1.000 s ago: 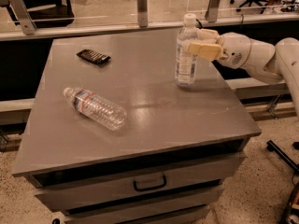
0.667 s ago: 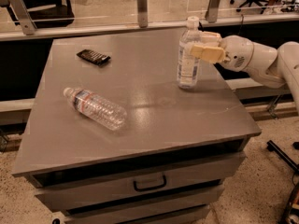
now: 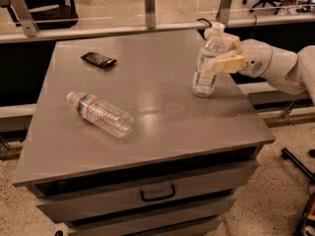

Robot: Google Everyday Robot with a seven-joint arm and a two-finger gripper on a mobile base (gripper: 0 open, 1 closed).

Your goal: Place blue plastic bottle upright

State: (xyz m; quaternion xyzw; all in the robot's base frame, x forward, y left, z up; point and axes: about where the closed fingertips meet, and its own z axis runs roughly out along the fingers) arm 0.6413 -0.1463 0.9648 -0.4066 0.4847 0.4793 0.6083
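The blue plastic bottle, clear with a white cap and a pale blue-and-white label, stands on the grey table near its right edge. Its base is on the tabletop and its top leans slightly to the right. My gripper reaches in from the right and is open around the bottle's upper part. One yellowish finger is in front of the bottle and the other is behind the neck.
A ribbed clear bottle with a red-and-blue label lies on its side at the table's left front. A dark flat packet lies at the back left. A railing with glass panels runs behind the table, and drawers sit below the top.
My gripper has moved to the right and slightly toward the front. The blue bottle has moved with it, its top shifting further than its base.
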